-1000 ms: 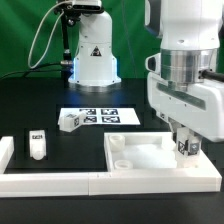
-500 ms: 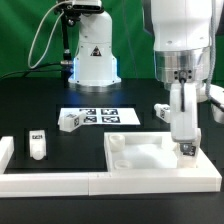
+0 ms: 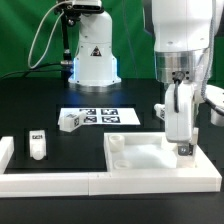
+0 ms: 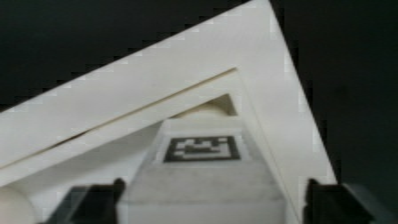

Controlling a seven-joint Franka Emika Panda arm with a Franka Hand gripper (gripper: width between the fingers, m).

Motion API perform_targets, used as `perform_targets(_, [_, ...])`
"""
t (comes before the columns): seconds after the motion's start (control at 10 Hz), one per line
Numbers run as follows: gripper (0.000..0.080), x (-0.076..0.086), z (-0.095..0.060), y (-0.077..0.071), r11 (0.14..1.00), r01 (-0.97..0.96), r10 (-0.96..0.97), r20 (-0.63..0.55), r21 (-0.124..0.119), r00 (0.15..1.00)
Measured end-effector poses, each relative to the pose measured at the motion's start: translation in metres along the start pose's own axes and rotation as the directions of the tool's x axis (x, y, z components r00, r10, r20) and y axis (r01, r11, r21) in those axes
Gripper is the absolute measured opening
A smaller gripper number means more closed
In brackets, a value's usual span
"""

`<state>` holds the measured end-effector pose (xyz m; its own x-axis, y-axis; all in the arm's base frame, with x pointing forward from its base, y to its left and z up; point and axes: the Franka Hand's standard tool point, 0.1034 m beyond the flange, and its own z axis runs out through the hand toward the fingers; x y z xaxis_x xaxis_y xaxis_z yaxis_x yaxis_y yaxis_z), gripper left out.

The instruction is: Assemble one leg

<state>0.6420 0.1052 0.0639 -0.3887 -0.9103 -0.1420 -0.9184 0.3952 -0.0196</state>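
Observation:
My gripper (image 3: 184, 149) is opening around a small white leg (image 3: 185, 151) with a black-and-white tag. The leg is upright over the corner of the large white slab (image 3: 140, 160) at the exterior view's right. In the wrist view the leg (image 4: 201, 165) fills the space between my two dark fingers (image 4: 98, 203), tag facing the camera, with my gripper (image 4: 210, 206) opening away from its sides. The slab's corner (image 4: 125, 90) lies behind it. I cannot tell whether the leg touches the slab.
Loose legs stand at the exterior view's left (image 3: 37, 144), beside the marker board (image 3: 70, 122) and behind my gripper (image 3: 160, 110). The marker board (image 3: 105, 116) lies mid-table. A white wall (image 3: 50, 183) runs along the front edge. The robot base (image 3: 92, 55) stands at the back.
The wrist has turned from broadside to edge-on over the slab's corner while holding the leg. In the last half second it barely moved.

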Motion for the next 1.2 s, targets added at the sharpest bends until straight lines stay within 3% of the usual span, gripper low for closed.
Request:
perform_targets(0.1, [0.0563, -0.004, -0.004, 0.000, 0.997, 0.073, -0.073, 0.003, 0.002, 0.997])
perform_targets(0.2, [0.0633, -0.010, -0.014, 0.000, 0.993, 0.115, -0.116, 0.014, 0.013, 0.993])
perform_targets(0.4, [0.0644, -0.022, -0.045, -0.006, 0.983, 0.178, -0.180, 0.040, 0.051, 0.983])
perform_targets(0.5, [0.0649, -0.023, -0.049, -0.008, 0.976, 0.209, -0.212, 0.042, 0.060, 0.976])
perform_targets(0.8, [0.0649, -0.019, -0.039, -0.005, 0.966, 0.253, -0.255, 0.031, 0.050, 0.967])
perform_targets(0.9, [0.0649, -0.008, -0.013, -0.002, 0.902, 0.431, -0.431, 0.006, 0.020, 0.902])
perform_targets(1.0, [0.0649, -0.013, 0.000, -0.015, 0.807, 0.591, -0.591, 0.003, -0.013, 0.807])
perform_targets(1.2, [0.0649, -0.025, -0.015, -0.011, 0.604, 0.794, -0.792, 0.066, -0.063, 0.607])
